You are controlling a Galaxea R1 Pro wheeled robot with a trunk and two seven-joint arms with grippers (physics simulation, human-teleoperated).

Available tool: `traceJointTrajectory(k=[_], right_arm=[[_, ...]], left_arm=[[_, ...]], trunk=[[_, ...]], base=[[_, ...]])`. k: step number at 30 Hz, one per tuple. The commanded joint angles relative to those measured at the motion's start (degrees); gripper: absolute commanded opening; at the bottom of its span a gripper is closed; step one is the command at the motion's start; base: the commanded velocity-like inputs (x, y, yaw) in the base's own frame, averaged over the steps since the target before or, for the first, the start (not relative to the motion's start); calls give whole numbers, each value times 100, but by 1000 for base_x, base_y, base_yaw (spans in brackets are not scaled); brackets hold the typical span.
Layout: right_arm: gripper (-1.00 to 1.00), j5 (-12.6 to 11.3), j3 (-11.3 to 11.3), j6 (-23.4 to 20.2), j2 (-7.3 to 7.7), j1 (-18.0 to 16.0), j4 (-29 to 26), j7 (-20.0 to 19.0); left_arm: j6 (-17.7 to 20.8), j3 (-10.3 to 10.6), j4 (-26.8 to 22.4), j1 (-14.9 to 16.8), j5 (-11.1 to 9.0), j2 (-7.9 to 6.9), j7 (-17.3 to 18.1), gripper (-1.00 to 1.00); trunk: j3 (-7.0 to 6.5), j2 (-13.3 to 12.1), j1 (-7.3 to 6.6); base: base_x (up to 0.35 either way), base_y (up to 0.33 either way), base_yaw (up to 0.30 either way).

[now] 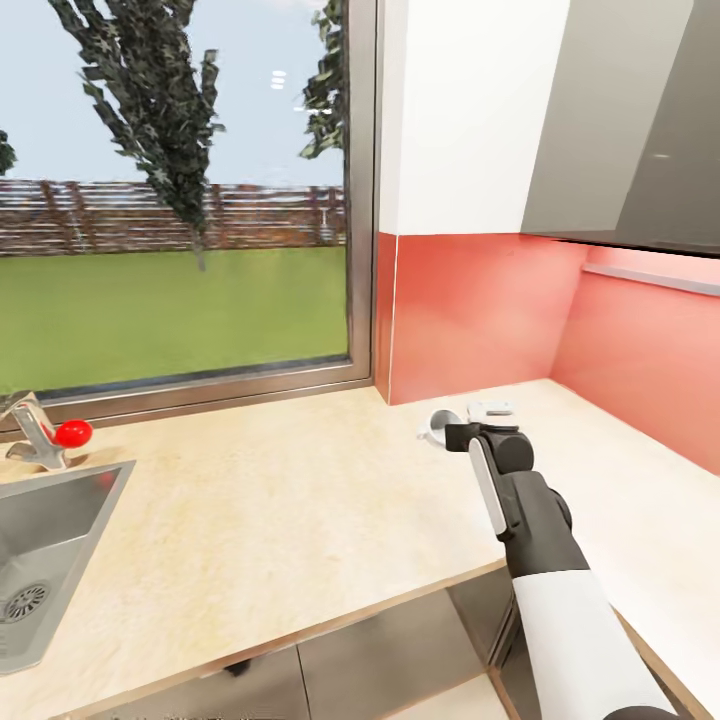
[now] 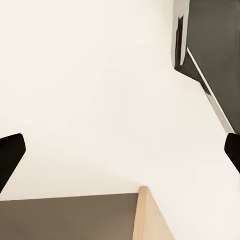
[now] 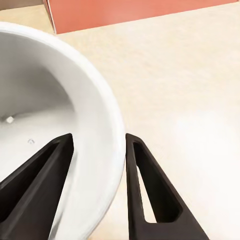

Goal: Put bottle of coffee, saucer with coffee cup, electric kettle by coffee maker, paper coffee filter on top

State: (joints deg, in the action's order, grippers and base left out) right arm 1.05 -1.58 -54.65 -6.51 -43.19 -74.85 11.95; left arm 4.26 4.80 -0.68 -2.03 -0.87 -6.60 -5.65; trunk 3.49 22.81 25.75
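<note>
My right gripper (image 1: 450,432) reaches out over the countertop (image 1: 300,500) near its back corner, by the red wall. It is shut on the rim of a small white coffee cup (image 1: 436,424). In the right wrist view one of the black fingers (image 3: 45,170) is inside the coffee cup (image 3: 55,100) and the other is outside its wall, with the gripper (image 3: 98,137) pinching that wall over the tan countertop (image 3: 190,75). I cannot tell whether the cup touches the counter. In the left wrist view my left gripper (image 2: 120,150) is open, its dark tips wide apart over a pale surface.
A steel sink (image 1: 40,540) with a faucet and red knob (image 1: 72,433) sits at the counter's left. A large window (image 1: 180,200) runs behind it. Red backsplash (image 1: 480,310) and grey wall units (image 1: 620,120) close the right corner. A small white flat piece (image 1: 490,408) lies just beyond the wrist.
</note>
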Motion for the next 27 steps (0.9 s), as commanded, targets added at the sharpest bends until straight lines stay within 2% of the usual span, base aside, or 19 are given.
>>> traceJointTrajectory(k=[1, 27], right_arm=[[-100, 6, -6, -28, -2, -5, -2, 9], [-100, 6, -1, -28, 0, -5, 3, 9]], left_arm=[[23, 46, -12, 1, -9, 0, -15, 100], [22, 48, -37, 9, -10, 0, -15, 100]], trunk=[[11, 12, 3], [34, 12, 3]], base=[[0, 0, 184], [0, 0, 266]])
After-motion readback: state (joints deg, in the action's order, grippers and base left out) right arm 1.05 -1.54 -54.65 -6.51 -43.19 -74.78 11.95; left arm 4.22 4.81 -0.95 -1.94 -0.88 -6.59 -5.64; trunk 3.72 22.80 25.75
